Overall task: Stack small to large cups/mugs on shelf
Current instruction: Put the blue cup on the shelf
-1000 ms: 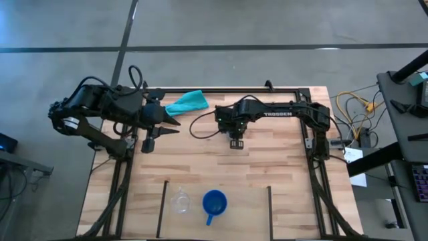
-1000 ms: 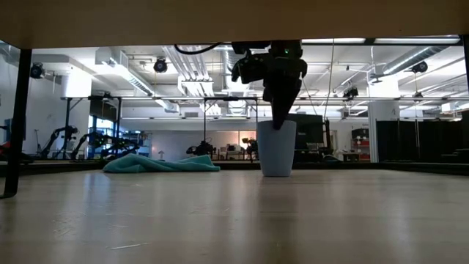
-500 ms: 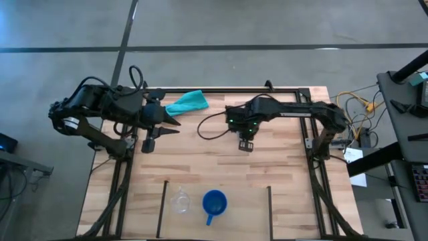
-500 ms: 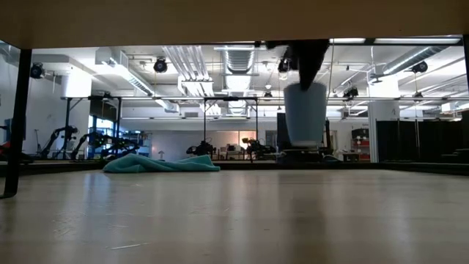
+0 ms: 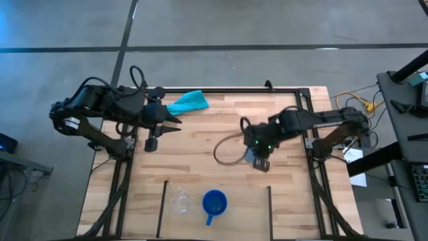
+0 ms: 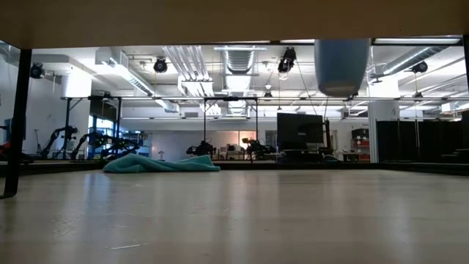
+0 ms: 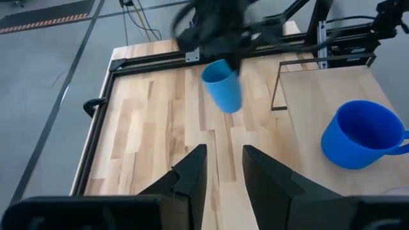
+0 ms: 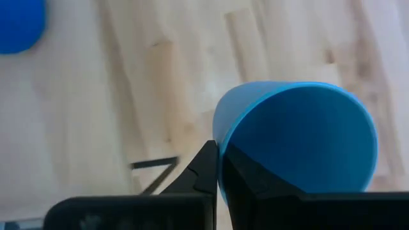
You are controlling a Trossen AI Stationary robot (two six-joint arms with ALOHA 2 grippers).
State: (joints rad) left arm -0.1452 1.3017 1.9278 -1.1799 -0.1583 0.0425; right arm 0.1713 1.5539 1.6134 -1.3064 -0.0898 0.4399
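Note:
The light blue handleless cup (image 5: pixel 250 155) (image 6: pixel 341 66) (image 7: pixel 223 86) hangs in the air under my right gripper (image 5: pixel 259 161) (image 8: pixel 219 156), which is shut on it, above the middle-right of the table. The dark blue mug (image 5: pixel 214 203) (image 7: pixel 358 134) and the tiny clear cup (image 5: pixel 180 201) stand side by side on their bases on the shelf (image 5: pixel 241 211), the plank section between two short black rods. My left gripper (image 5: pixel 170 123) (image 7: pixel 223 153) waits open near the table's left edge, pointing right. My right gripper pinches the light blue cup's rim (image 8: pixel 220 137), one finger inside the cup and one outside against its wall. The fingers come from above, pointing down. The cup is lifted clear of the table and hangs roughly upright below them, mouth up.
A teal cloth (image 5: pixel 187 102) (image 6: pixel 161 163) lies at the far edge of the table. Long black rails (image 5: pixel 227 90) frame the far and side edges. The short rods (image 5: pixel 164 207) (image 5: pixel 269 211) (image 8: pixel 153 165) bound the shelf. Bare wood shows around the table's middle (image 5: pixel 200 154).
My right gripper has carried the light blue cup up off the table and moved it toward the near and right edges, closer to the shelf. In the low view the cup has risen from standing on the wood to the top of the picture.

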